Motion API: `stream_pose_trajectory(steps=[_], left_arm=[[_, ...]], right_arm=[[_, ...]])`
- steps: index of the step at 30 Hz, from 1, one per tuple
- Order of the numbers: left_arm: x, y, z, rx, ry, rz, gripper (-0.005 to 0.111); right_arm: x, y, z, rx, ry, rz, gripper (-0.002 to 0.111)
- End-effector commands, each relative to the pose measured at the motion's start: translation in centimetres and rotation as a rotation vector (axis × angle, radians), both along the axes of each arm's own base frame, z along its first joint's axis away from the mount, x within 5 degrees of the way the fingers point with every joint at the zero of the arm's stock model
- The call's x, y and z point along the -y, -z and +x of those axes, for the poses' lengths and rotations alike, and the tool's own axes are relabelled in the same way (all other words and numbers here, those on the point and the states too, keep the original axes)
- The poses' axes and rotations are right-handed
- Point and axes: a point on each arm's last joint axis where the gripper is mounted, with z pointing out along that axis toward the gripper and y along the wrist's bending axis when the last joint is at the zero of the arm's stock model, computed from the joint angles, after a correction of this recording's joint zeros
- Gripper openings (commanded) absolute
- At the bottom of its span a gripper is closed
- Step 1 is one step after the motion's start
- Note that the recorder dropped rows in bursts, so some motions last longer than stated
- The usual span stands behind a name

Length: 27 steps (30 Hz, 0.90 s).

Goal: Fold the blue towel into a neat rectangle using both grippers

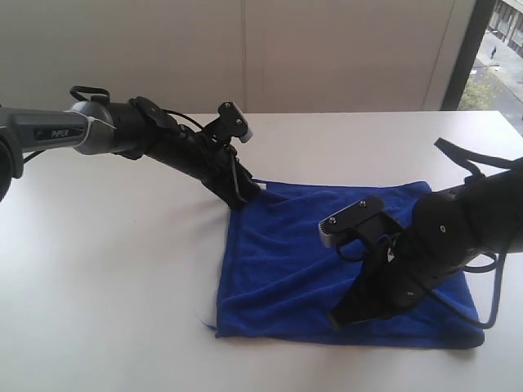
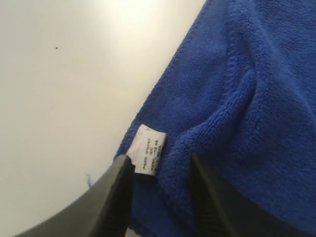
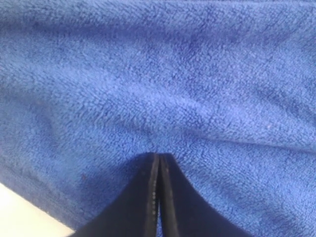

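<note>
Indoors, we see a white table (image 1: 122,286) filling most of the exterior view, with pale wall panels (image 1: 327,49) behind it at 12 o'clock and a sliver of window (image 1: 498,49) at 2 o'clock showing a street outside. The blue towel (image 1: 286,269) lies flat and lightly rumpled on the table toward 4 o'clock, its long axis running 9 to 3 o'clock. We find the right gripper (image 1: 335,320) with jaws pressed together, tips down on the cloth near its 6 o'clock edge. The left gripper (image 1: 245,194) stands spread over the towel's 11 o'clock corner, where a ridge of cloth lies between its jaws, beside the small white label (image 2: 149,148).
</note>
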Motion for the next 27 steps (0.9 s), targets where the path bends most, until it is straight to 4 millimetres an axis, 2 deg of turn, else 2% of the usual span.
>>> stream_pose_trajectory(steps=[1,5,13,19,27], left_arm=[[0.3,-0.3,-0.4,-0.023,0.034,-0.020,0.044],[0.4,-0.1,-0.6,-0.037,0.047,-0.021,0.044],[0.4,1.4,-0.5,-0.064,0.044,-0.011,0.044],[0.4,1.3,-0.4,-0.063,0.040,-0.014,0.020],[0.4,1.3,-0.4,-0.066,0.037,-0.015,0.019]], right_arm=[[0.1,2.2,-2.1,-0.175,0.011,-0.032,0.000],[0.1,2.2,-2.1,-0.175,0.013,-0.031,0.000],[0.1,2.2,-2.1,-0.179,0.013,-0.033,0.000],[0.1,2.2,-2.1,-0.179,0.013,-0.033,0.000],[0.1,2.2,-2.1,-0.172,0.013,-0.031,0.000]])
